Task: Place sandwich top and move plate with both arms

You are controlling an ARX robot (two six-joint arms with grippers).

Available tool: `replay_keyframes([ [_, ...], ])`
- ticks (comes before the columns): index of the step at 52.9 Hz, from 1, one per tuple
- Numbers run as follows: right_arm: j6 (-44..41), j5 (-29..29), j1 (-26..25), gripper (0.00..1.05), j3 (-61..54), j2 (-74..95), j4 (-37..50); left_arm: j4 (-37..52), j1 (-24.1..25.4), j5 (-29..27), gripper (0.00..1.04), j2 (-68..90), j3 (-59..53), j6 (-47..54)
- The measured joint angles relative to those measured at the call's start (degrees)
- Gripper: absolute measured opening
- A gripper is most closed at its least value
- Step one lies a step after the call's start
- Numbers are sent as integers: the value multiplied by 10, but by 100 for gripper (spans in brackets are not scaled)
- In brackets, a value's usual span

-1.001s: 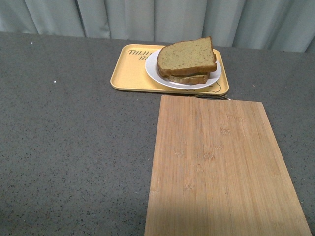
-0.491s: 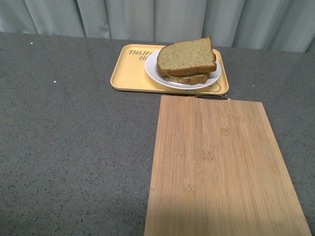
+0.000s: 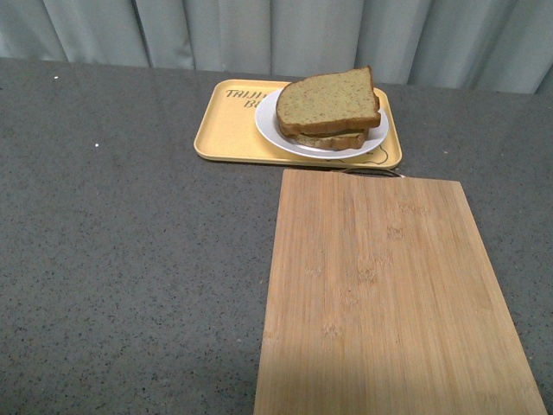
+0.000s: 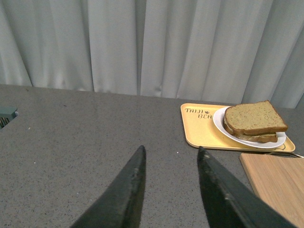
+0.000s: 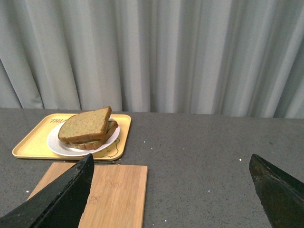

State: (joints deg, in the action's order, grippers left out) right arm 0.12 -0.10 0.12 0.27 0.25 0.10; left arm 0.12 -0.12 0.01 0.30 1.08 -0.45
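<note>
Hanging above the grey table [image 3: 130,259], the left pincer [image 4: 170,154] is slightly parted and the right pincer [image 5: 171,164] spread wide, both empty. The bread slice [image 3: 330,99] tops the sandwich on the white plate [image 3: 272,130], inside the yellow tray [image 3: 220,134].

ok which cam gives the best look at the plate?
Front view: the plate sits closest and largest there, white rim clear around the bread on the yellow tray. Left wrist view shows it small and low-angle. Right wrist view shows it small too, rim partly hidden by bread.
</note>
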Motion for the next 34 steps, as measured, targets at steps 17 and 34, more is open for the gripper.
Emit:
replay_keyframes([
  [17, 0, 0, 0, 95, 0, 0, 0, 0, 0, 0, 98, 0, 0, 0],
  [34, 0, 0, 0, 95, 0, 0, 0, 0, 0, 0, 98, 0, 0, 0],
])
